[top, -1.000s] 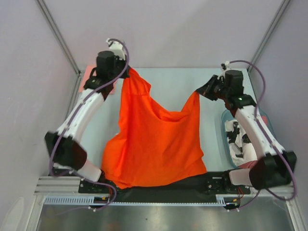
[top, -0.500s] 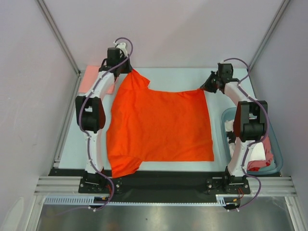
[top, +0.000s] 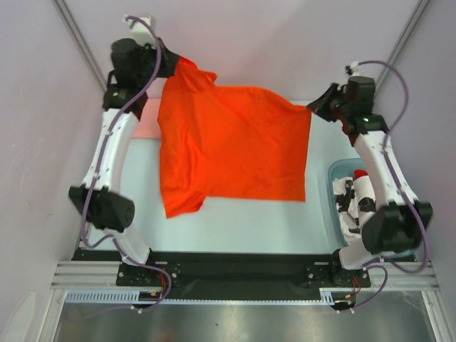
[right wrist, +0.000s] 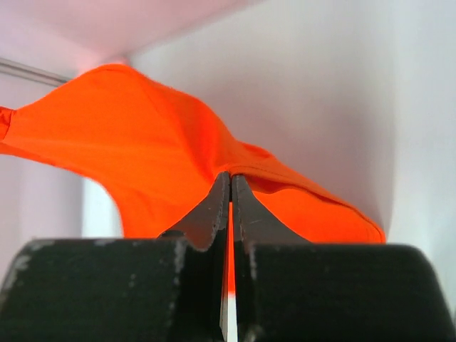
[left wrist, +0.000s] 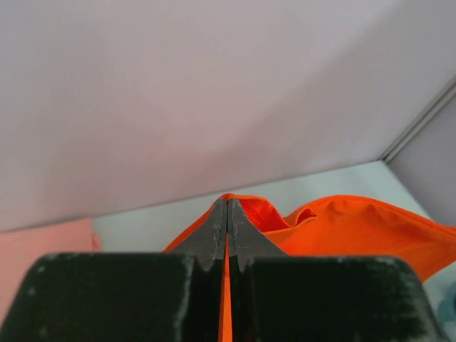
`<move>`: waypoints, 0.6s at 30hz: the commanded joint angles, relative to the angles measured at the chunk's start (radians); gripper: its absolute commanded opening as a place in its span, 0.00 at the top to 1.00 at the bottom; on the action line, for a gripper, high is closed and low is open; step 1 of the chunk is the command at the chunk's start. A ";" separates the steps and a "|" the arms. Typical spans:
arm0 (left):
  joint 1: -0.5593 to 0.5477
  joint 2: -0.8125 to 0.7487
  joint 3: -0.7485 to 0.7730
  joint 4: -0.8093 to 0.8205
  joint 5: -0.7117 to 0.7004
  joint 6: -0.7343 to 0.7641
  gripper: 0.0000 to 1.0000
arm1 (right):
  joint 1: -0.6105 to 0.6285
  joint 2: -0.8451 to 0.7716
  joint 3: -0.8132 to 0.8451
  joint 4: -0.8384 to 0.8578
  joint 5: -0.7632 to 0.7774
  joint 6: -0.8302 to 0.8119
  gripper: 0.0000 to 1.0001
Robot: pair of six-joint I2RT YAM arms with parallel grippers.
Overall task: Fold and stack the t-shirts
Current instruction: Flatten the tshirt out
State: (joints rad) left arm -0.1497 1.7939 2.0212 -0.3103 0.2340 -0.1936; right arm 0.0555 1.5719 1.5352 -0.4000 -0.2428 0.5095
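Note:
A bright orange-red t-shirt (top: pixel 235 142) hangs spread between both arms above the table, its lower edge drooping toward the near side. My left gripper (top: pixel 173 63) is shut on its far left corner, by a sleeve. My right gripper (top: pixel 313 107) is shut on its far right corner. In the left wrist view the jaws pinch orange cloth (left wrist: pixel 313 224) at their tips (left wrist: pixel 227 203). The right wrist view shows its jaws (right wrist: pixel 230 178) closed on the cloth (right wrist: pixel 142 142) too. A pale salmon-pink t-shirt (top: pixel 146 121) lies flat at the far left of the table, partly hidden by the left arm.
A translucent blue-green tub (top: pixel 335 171) stands at the right, holding white and red cloth (top: pixel 360 192), behind the right arm. Grey walls and metal posts close in the far side. The black rail with both arm bases runs along the near edge (top: pixel 242 274).
Both grippers have risen, lifting the orange-red t-shirt off the table after it was drawn flat toward the far side. Its lower part now hangs freely.

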 commanded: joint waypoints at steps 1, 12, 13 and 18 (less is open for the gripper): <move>0.004 -0.310 -0.071 0.079 0.048 -0.036 1.00 | 0.003 -0.246 -0.023 -0.017 0.022 -0.037 1.00; -0.001 -0.801 -0.148 -0.006 -0.036 -0.001 1.00 | 0.044 -0.788 -0.067 -0.144 0.033 -0.052 1.00; -0.007 -0.820 -0.147 -0.007 -0.038 -0.004 1.00 | 0.044 -0.818 -0.031 -0.161 0.030 -0.051 1.00; -0.045 -0.861 -0.064 -0.023 -0.039 0.002 1.00 | 0.043 -0.829 0.060 -0.221 0.016 -0.013 1.00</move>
State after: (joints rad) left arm -0.1719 0.9009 1.9232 -0.2886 0.2184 -0.2085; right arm 0.0971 0.7223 1.5578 -0.5625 -0.2222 0.4751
